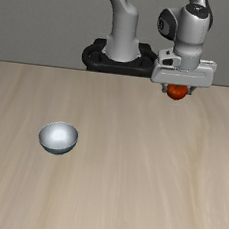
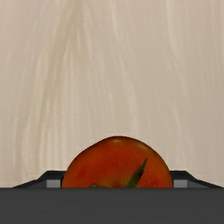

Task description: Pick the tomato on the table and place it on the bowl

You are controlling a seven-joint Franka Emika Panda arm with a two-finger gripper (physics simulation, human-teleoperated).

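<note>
The surface [image 1: 128,189] is of pale wood with a soft grain, wide and evenly lit. Behind its far edge stands a plain grey wall [image 1: 37,17].

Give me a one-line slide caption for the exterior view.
Gripper shut on the tomato close to the robot's base; the bowl sits apart, toward the exterior view's left.

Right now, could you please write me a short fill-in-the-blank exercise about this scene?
1. The gripper is shut on the ____.
2. The bowl stands toward the exterior view's ____ of the gripper.
3. The bowl rests on the wooden ____.
Missing words: tomato; left; table.
</note>
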